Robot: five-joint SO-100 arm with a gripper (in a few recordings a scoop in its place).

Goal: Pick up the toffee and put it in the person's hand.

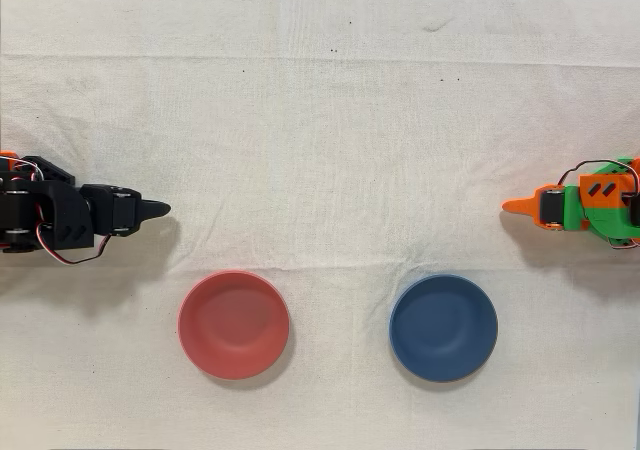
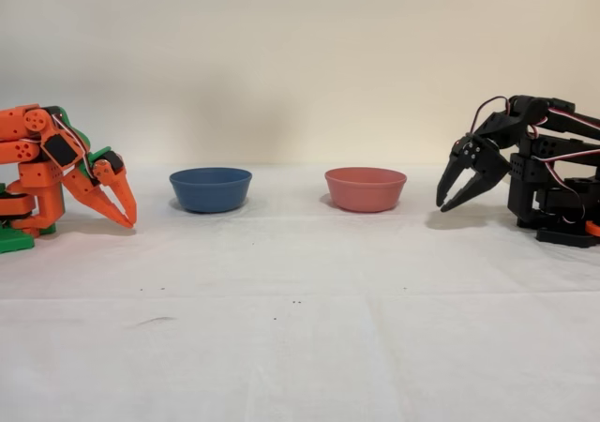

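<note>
A white cloth-covered worktop [image 1: 330,120] lies between two parked arms, neither one at work on anything. In the overhead view the black arm [image 1: 50,220] sits folded at the left edge, which looks like a rest pose that leaves the middle of the cloth open for a reach. The orange arm [image 1: 600,205] stands idle at the right edge. Two bowls sit side by side toward the near edge, the red bowl [image 1: 234,324] closer to the black arm and the blue bowl [image 1: 443,327] closer to the orange one; both look bare inside. In the fixed view the black arm's end effector [image 2: 448,197] hangs tips-down just above the cloth, its jaws slightly spread and holding nothing. No toffee or person's hand can be made out, so the pick-up seems not yet begun.
</note>
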